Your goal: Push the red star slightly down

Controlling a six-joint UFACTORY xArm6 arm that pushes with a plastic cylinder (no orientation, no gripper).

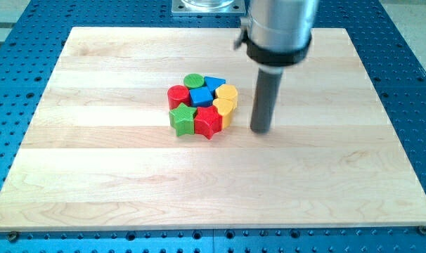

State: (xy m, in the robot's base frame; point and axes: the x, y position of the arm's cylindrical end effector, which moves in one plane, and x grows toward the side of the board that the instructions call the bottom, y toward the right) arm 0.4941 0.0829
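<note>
The red star point(208, 121) lies on the wooden board point(93, 176) at the lower right of a tight cluster of blocks near the board's middle. It touches the green star point(183, 119) on its left and a yellow heart-like block point(226, 109) on its upper right. My tip point(261, 131) rests on the board to the right of the cluster, about level with the red star and apart from it, with the yellow block nearest. The rod rises to the grey arm body at the view's top.
The cluster also holds a red cylinder point(178, 96), a green round block point(194, 81), a blue cube point(200, 96), a blue triangle-like block point(214, 83) and a second yellow block point(228, 93). A blue perforated table point(16, 84) surrounds the board.
</note>
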